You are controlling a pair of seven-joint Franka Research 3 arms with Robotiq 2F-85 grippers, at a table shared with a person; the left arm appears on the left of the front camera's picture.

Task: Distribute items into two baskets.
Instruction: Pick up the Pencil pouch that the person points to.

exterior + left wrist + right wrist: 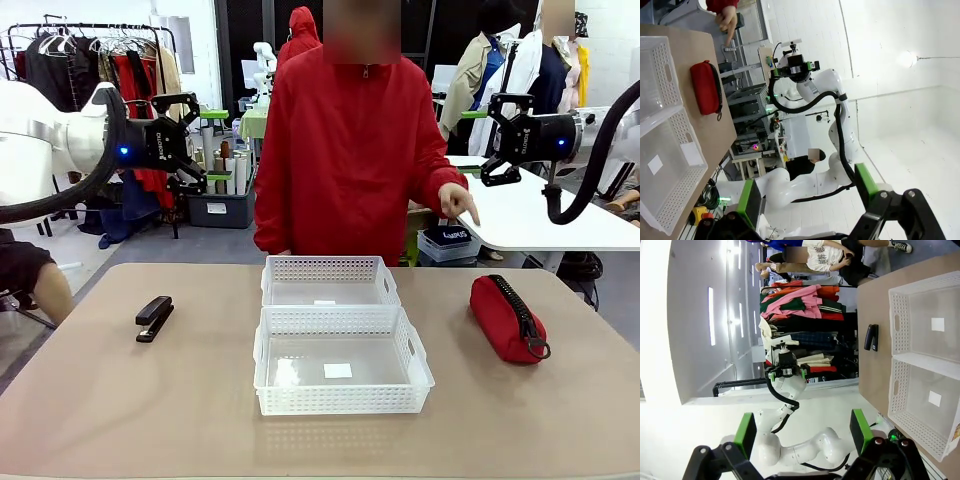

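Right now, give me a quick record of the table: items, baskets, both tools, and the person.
stapler: on table, left of baskets
pouch: on table, right of baskets
near basket: no item inside
far basket: no item inside, directly behind near one
left tool: open, raised, holding nothing
right tool: open, raised, holding nothing
person's hand: pointing down, beyond the pouch
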